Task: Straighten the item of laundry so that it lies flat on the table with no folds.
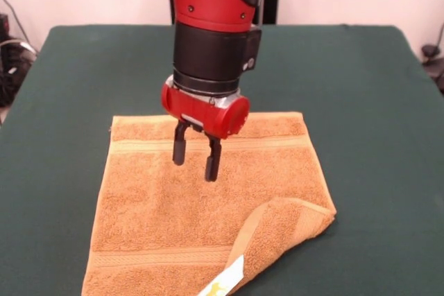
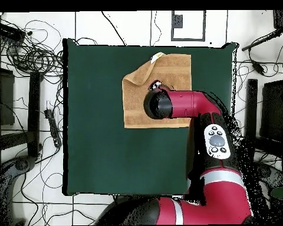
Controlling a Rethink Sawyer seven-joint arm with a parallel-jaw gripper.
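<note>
The orange-tan towel (image 1: 173, 220) lies spread on the green table (image 1: 374, 102). Its near right corner (image 1: 277, 233) is folded back over the towel, with a white tag (image 1: 225, 279) showing at the fold's tip. My gripper (image 1: 195, 161) hangs above the towel's middle, fingers (image 1: 212, 159) pointing down, open and empty, a little clear of the cloth. In the overhead view the towel (image 2: 167, 67) sits near the table's far edge, with the folded corner (image 2: 138, 73) at its upper left. The arm's wrist (image 2: 158, 105) covers part of the towel and hides the gripper.
Cables and equipment (image 2: 26, 53) lie on the floor off the table's left side in the overhead view. The arm (image 2: 211, 135) reaches in from the bottom right. Green table surface (image 2: 96, 147) extends wide around the towel.
</note>
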